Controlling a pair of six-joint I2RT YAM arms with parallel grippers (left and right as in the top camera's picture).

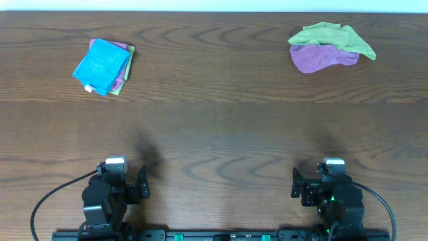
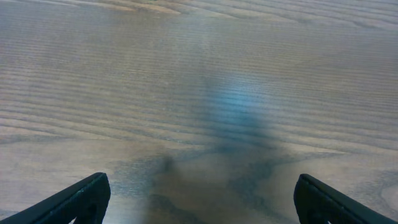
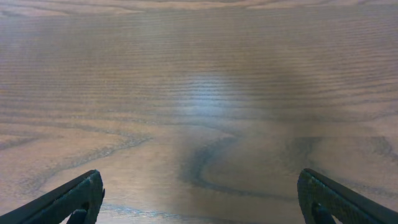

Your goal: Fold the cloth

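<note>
The cloth [image 1: 101,65], bright sky-blue with a small white tag at its near corner, lies as a compact rectangle on folded purple and lime-green cloths at the table's far left. My left gripper [image 1: 122,177] rests near the front edge, far from the cloth, with its fingers wide apart. In the left wrist view the left gripper [image 2: 202,194] is open over bare wood. My right gripper [image 1: 322,179] sits at the front right, also open. The right wrist view shows the right gripper [image 3: 200,194] with nothing between its fingers. Neither wrist view shows the cloth.
A crumpled heap with a lime-green cloth [image 1: 332,35] over a purple cloth [image 1: 321,57] lies at the far right. The wooden table [image 1: 221,127] runs between the two piles and the arms. The arm bases stand along the front edge.
</note>
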